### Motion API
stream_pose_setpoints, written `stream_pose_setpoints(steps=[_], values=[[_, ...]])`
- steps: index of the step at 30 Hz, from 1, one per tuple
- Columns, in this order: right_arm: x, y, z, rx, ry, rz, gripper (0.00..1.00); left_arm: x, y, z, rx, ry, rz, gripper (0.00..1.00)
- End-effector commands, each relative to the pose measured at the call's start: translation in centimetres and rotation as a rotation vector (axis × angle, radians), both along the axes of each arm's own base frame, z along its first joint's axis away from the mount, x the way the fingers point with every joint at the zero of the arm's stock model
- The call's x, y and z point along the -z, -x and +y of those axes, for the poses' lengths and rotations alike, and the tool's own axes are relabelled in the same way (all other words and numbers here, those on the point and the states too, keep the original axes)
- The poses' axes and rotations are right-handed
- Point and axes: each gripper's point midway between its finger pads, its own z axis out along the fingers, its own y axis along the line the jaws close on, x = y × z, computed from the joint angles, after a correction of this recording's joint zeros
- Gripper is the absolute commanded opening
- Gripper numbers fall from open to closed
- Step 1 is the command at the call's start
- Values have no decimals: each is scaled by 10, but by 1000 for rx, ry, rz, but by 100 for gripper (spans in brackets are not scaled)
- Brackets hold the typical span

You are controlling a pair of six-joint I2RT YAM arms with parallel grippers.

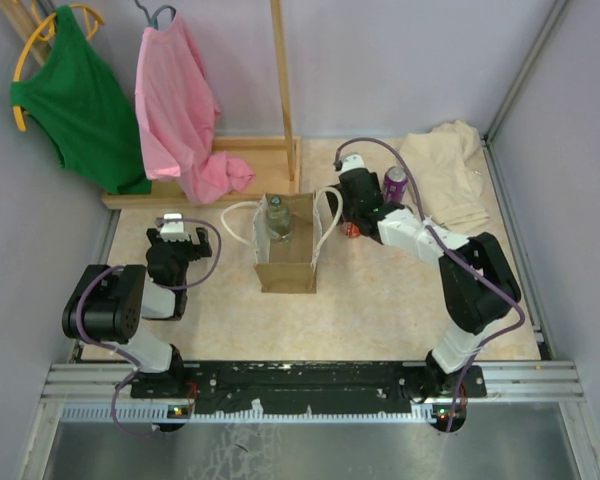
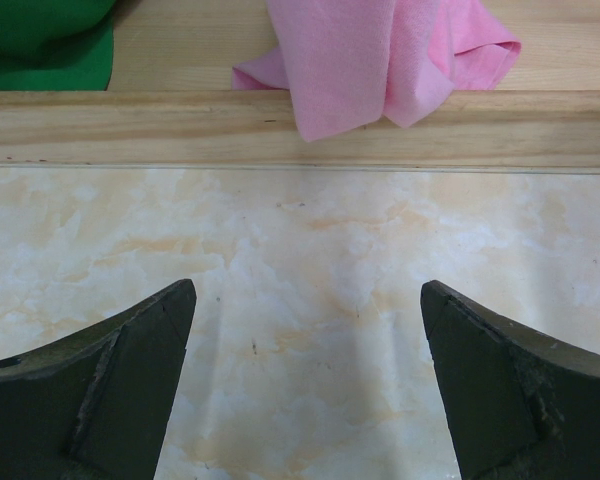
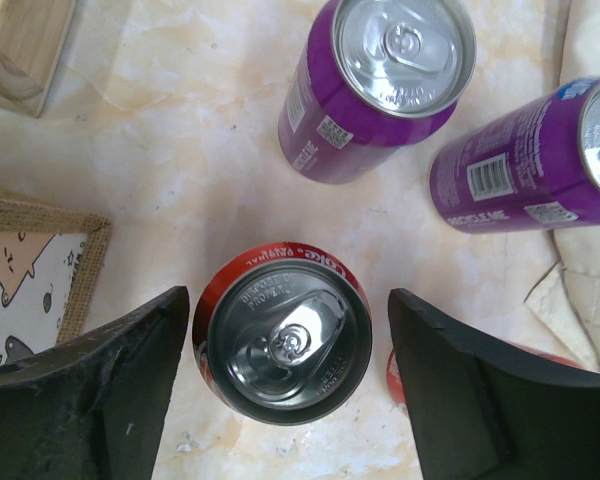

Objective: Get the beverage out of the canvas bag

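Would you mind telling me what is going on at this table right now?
The right gripper stands open around an upright red Coke can on the table beside the canvas bag, near two purple cans. A bottle stands in the bag. The left gripper hangs open over the table, holding nothing.

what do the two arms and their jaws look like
Both match. The left arm and right arm have bulky, rounded black joint housings joined by white links, and a purple cable loops loosely along each. The jaws are two dark, matte, wedge-shaped pieces with scuffed inner faces. No markings are legible on them.
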Motion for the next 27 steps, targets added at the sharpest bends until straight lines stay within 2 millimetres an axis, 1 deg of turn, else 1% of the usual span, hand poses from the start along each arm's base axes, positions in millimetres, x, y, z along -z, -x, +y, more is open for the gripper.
stream_pose_setpoints(steps=[1,3,4,7,9,11,13,14,16,18,19,21,24,27], values=[[-30,-12,4,32,10,-106,82,-13,-6,-4,16,-1,-49,100],[-38,-13,5,32,10,-123,83,-12,-6,-4,16,0,-48,100],[-49,-14,4,33,6,-144,84,-12,-6,-3,15,0,-48,100],[-91,-16,-1,52,-8,-233,84,-12,-6,-4,16,0,-48,100],[-126,-16,-7,86,-26,-309,84,-12,-6,-3,16,-1,-48,100],[-164,-12,-15,120,-56,-401,84,-12,-6,-4,16,-1,-48,100],[-203,-2,-24,160,-84,-505,85,-12,-6,-4,16,0,-48,100],[-228,8,-28,167,-118,-566,85,-12,-6,-4,17,-1,-48,100],[-262,23,-30,159,-178,-648,86,-12,-6,-3,15,-1,-47,100],[-287,39,-23,115,-238,-692,84,-13,-6,-4,16,-1,-49,100],[-294,45,-18,92,-259,-696,83,-12,-6,-3,15,0,-48,100],[-300,57,-2,40,-280,-688,81,-12,-6,-3,15,0,-47,100],[-298,72,28,-40,-275,-669,75,-12,-6,-4,16,-1,-47,100],[-287,82,64,-141,-272,-622,67,-13,-6,-3,15,-1,-48,100]])
